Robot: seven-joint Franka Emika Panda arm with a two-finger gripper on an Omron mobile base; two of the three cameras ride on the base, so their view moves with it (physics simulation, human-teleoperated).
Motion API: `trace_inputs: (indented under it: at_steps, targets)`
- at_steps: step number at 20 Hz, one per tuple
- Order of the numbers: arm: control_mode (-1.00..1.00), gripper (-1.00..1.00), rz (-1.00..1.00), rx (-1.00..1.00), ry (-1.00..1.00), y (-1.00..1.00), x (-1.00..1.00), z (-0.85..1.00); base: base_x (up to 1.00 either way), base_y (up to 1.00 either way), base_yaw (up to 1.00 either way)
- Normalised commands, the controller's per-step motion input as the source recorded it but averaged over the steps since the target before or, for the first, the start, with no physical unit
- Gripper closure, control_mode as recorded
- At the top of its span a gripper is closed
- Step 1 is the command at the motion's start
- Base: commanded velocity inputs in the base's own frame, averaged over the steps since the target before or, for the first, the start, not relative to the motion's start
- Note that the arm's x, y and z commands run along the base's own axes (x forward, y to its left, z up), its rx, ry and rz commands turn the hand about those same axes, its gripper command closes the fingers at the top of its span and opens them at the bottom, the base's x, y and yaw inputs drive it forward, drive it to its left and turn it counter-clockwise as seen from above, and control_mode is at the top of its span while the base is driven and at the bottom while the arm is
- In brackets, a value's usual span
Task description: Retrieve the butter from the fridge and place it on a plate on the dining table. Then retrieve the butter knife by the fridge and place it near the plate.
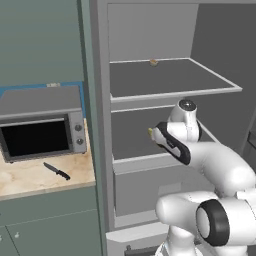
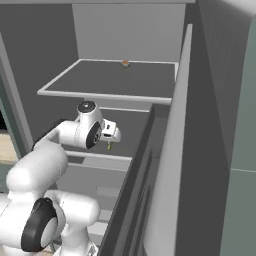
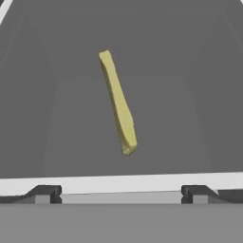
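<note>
Fridge [image 1: 102,125] door open; arm reaching into the middle shelf [image 1: 131,135]. Gripper [image 3: 121,192] low at the shelf's front lip, fingers [image 3: 45,193] spread wide, nothing between them. Butter [image 3: 117,103] lies on that shelf ahead of the hand, near but not touching, a slim yellow stick running away from the camera and canted slightly to one side.

Risks from here:
- Stick lies lengthwise to the approach; fingers closing across its narrow width should catch it, but its slight angle could let one finger strike first and skid it deeper on the smooth shelf.
- Coming in too low risks the fingertips hitting the shelf's white front edge; too high and they close above the stick.
- Butter likely soft or slick, so a hard pinch may deform it or squirt it out.
- Upper shelf [image 1: 170,77] sits close over the wrist; lifting steeply on withdrawal could knock it.

Containers:
- Fridge, middle shelf: the butter, nothing else made out.
- Fridge, upper shelf: one small round tan item [image 1: 153,62] near the back, too small to identify.
- Lower drawer: contents hidden.

Outside, to the left: toaster oven [image 1: 42,125] on the marbled bench [image 1: 30,180], butter knife [image 1: 56,171] lying in front of it, untouched.
</note>
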Motion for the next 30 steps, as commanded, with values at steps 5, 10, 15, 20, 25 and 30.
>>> trace_inputs:
  at_steps: [5,10,15,20,25,30]
  targets:
    - [-1.00,-1.00,0.00,-0.01,0.02,0.00,0.39,-0.23,0.00,0.00,0.00]
    - [-1.00,-1.00,0.00,0.00,0.00,0.00,0.33,-0.17,0.00,0.00,0.00]
    - [-1.00,-1.00,0.00,0.00,0.05,0.00,0.33,-0.23,0.00,0.00,0.00]
    - [-1.00,-1.00,0.00,0.00,0.05,0.00,0.35,-0.19,0.00,0.00,0.00]
    - [-1.00,-1.00,0.00,0.00,0.02,0.00,0.31,-0.22,0.00,0.00,0.00]
    - [-1.00,-1.00,0.00,0.00,0.06,0.00,0.25,-0.25,0.00,0.00,0.00]
